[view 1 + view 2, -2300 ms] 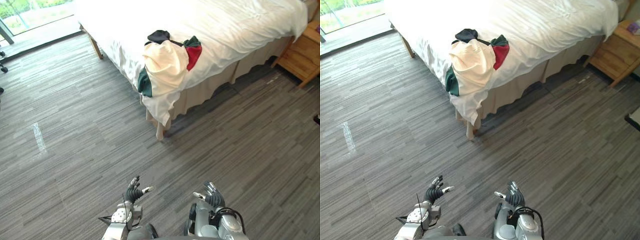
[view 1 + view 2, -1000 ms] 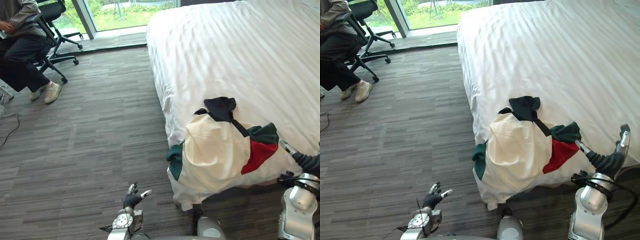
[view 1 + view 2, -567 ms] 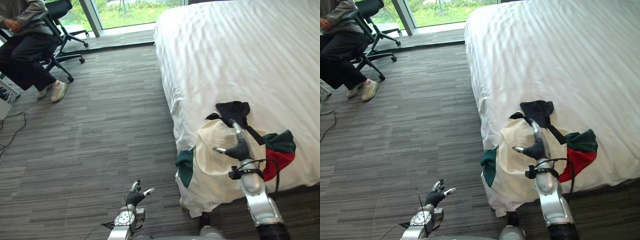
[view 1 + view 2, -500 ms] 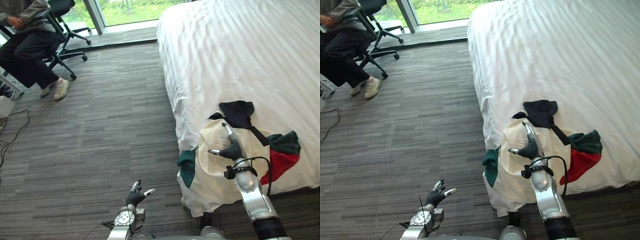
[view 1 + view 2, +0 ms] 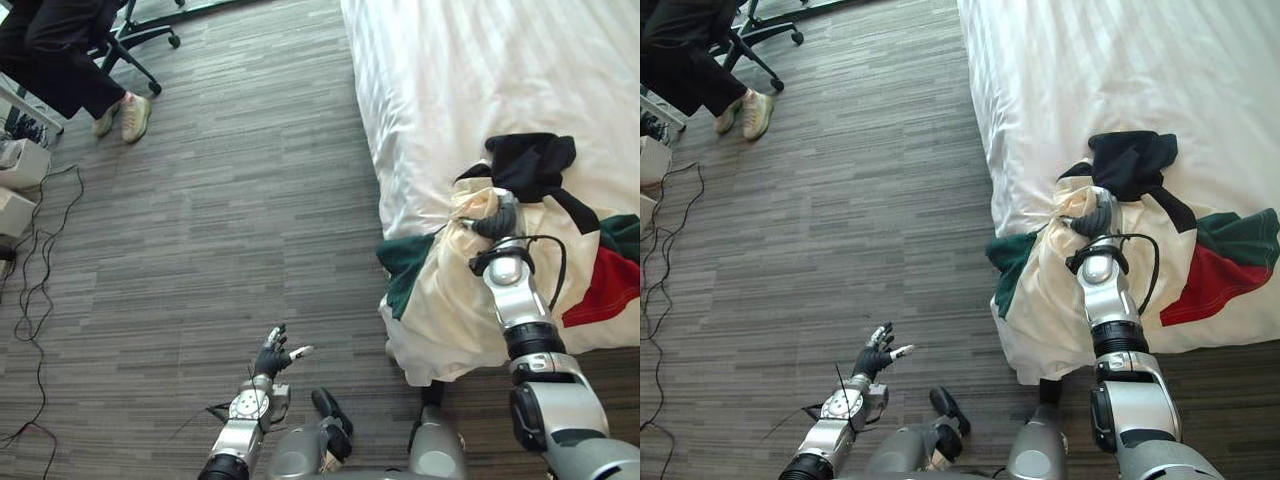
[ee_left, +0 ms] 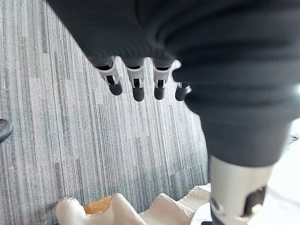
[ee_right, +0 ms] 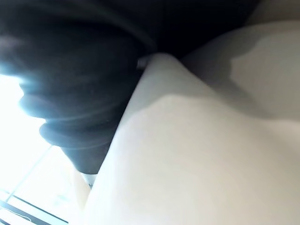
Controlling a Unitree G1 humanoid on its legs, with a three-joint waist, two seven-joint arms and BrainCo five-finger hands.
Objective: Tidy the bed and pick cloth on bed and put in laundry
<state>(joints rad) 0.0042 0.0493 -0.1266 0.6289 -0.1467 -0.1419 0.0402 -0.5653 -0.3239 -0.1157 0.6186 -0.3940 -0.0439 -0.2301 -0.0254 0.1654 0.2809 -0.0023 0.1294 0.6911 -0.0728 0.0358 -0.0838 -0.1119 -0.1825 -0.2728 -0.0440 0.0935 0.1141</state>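
Hanging low over the floor (image 5: 230, 200), the left hand (image 5: 270, 358) is open and idle. The cloth (image 5: 445, 310) lies on the bed (image 5: 450, 80) corner, draping over its edge. The right hand (image 5: 497, 222), spread above it half a second ago, has now sunk into the bunched cream folds; it grips a fistful of them. Lifting probably comes next.

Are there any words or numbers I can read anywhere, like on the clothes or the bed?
None: no word, number or sign can be read.
The cream, green, red and black cloth shows only plain patches.
The white bed is bare.
The pale boxes on the floor are too small to tell.
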